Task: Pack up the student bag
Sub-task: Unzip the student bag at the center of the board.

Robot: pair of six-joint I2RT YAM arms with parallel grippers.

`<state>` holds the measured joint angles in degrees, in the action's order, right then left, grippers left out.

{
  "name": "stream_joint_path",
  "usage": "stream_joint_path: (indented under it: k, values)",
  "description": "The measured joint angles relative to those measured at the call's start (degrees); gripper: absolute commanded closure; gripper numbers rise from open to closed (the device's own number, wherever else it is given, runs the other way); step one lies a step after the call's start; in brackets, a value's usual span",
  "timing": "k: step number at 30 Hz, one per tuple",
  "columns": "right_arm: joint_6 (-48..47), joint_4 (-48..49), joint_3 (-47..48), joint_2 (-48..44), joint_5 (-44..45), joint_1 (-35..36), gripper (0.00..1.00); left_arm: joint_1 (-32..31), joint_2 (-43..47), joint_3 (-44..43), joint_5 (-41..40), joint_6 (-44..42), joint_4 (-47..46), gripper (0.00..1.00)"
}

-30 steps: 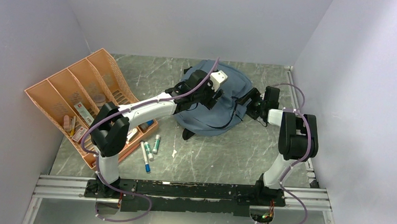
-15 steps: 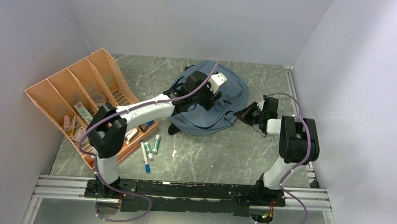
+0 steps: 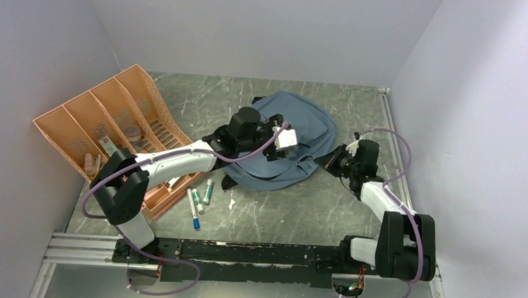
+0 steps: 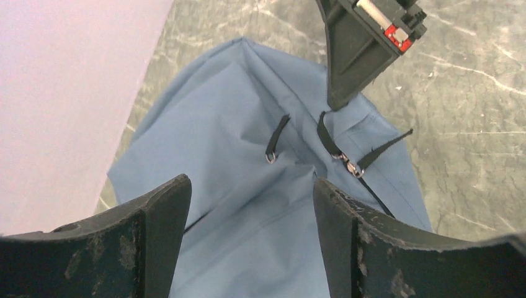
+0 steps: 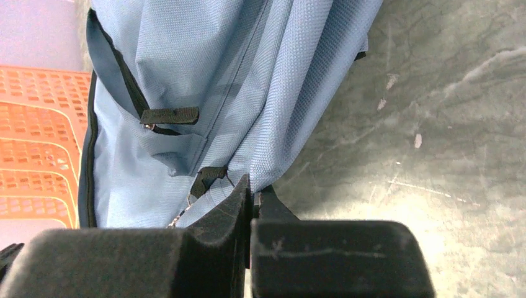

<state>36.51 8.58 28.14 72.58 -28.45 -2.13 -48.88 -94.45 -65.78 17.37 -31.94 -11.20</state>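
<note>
A small box [image 3: 111, 149] in the orange compartment tray [image 3: 65, 121] carries a red-and-white label, and the right gripper's housing shows a red-and-white patch in the left wrist view; the print on both is too small to read

The left gripper [image 4: 248, 192] hangs with its jaws spread wide and nothing between them, just above the student bag [image 3: 296, 133]. The right gripper [image 5: 251, 186] has its jaws pressed together. Its tips touch the bag's lower right edge, beside a black zipper pull [image 5: 208, 176]; I cannot tell whether a fold of fabric is caught between them

The left arm reaches forward and to the right past the tray's corner, with its wrist over the bag. The right arm lies low, its forearm stretched forward and leftward to the bag's rim

The bag lies slumped on the marbled table [image 3: 292, 212], mid-far, right of the tray; loose markers [image 3: 200, 200] lie near the tray's front corner
</note>
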Motion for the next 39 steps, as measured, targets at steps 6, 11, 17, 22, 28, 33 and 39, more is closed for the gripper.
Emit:
stream_joint_path:
  k: [6,11,17,22,28,33,39]
  values:
    - [-1.46,-1.31,-2.23,-3.61,0.66,0.00,1.00,-2.97,-4.17,-4.11,0.61,-4.48,-0.96,0.27]
    - [-1.73,-1.40,-2.60,-4.48,0.57,0.00,1.00,-6.56,-9.42,-8.79,-1.75,-8.98,0.92,0.31]
    - [-1.86,-1.36,-3.37,-5.18,0.48,0.00,1.00,-8.94,-13.51,-12.20,-5.14,-13.90,4.44,0.35]
    - [-1.86,-1.40,-3.48,-5.79,0.37,0.00,1.00,-9.79,-16.63,-14.82,-8.98,-17.33,6.64,0.39]
    - [-1.86,-1.62,-3.48,-6.60,0.26,0.00,1.00,-10.32,-19.17,-15.69,-13.31,-20.68,7.74,0.43]
    - [-1.95,-1.73,-3.48,-6.71,0.13,0.00,1.00,-10.45,-21.35,-16.87,-16.17,-22.34,7.87,0.49]
    - [-2.10,-2.14,-3.48,-6.86,0.07,0.00,1.00,-10.49,-23.78,-19.56,-18.62,-22.75,7.72,0.56]
